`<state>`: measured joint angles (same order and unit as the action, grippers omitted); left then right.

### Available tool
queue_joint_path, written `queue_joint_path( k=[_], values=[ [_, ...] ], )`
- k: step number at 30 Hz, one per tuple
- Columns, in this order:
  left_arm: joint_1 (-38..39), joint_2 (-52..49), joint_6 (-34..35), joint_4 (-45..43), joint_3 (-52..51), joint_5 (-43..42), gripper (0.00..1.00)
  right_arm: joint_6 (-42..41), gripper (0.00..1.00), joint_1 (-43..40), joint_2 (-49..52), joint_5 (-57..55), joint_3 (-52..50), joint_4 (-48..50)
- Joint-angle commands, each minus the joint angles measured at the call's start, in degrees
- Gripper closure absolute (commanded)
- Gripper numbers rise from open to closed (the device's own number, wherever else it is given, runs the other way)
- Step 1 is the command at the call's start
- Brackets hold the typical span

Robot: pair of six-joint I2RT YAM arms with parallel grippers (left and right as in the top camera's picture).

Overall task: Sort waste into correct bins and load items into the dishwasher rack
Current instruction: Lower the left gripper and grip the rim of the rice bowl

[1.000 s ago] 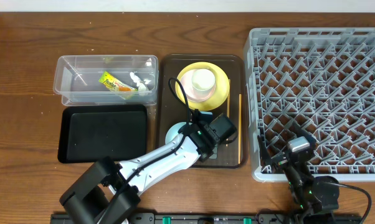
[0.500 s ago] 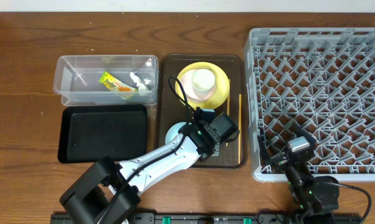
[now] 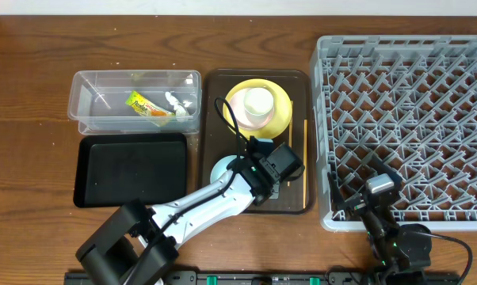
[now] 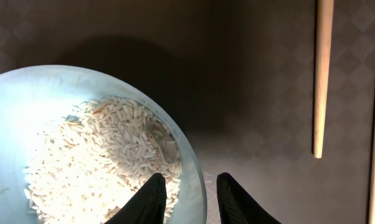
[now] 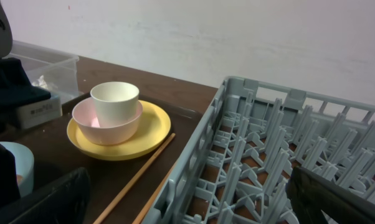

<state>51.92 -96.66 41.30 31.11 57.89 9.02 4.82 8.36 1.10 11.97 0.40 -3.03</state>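
Straddling the blue bowl (image 4: 25, 99) at its right rim with the left gripper (image 4: 192, 186): jaws narrow, one finger by the rice (image 4: 100, 155), one outside. Cannot tell whether pinched yet. Bowl on the tray (image 3: 215, 87), left of the chopsticks (image 4: 323, 74). Right gripper (image 5: 187, 205) wide, empty, farther off by the rack (image 3: 405, 119).

The chopsticks (image 4: 322, 74) were pale, smooth wood. The serving tray (image 4: 256, 74) looked matt and diamond-textured; the rack (image 3: 319, 134) was grey plastic.
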Motion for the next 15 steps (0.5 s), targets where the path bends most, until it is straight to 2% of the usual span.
queue_joint_path(
  k=[1,15],
  values=[
    [0.15,-0.74,-0.28,0.07,-0.7,1.07,0.72,-0.07,0.01,-0.04,-0.17,0.09,-0.09,-0.2],
    [0.13,-0.76,-0.24,-0.83,-0.98,1.09,0.76,-0.07,0.01,-0.04,-0.17,0.09,-0.09,-0.2]
  ],
)
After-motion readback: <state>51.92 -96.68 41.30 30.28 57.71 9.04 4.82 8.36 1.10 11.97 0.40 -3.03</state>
